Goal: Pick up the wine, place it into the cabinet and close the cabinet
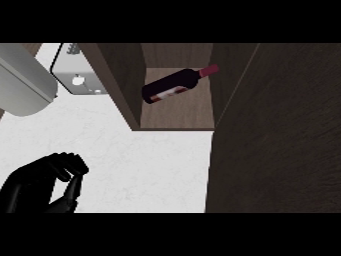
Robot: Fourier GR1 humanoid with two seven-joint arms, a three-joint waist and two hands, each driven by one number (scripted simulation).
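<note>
The wine bottle (174, 86), dark with a red cap and a red-and-white label, lies tilted on its side on the shelf inside the wooden cabinet (179, 114). Nothing touches it. The cabinet's door (291, 135) stands open and fills the right side of the view as a wide dark wood panel. My left hand (41, 184) shows at the lower left over the white counter, its fingers curled with nothing in them, well away from the cabinet. My right hand does not show.
A big grey rounded body (14, 80) hangs at the upper left. Beside it, against the cabinet's left wall, stands a white appliance with knobs (77, 79). The white marble counter (147, 160) stretches between my left hand and the cabinet.
</note>
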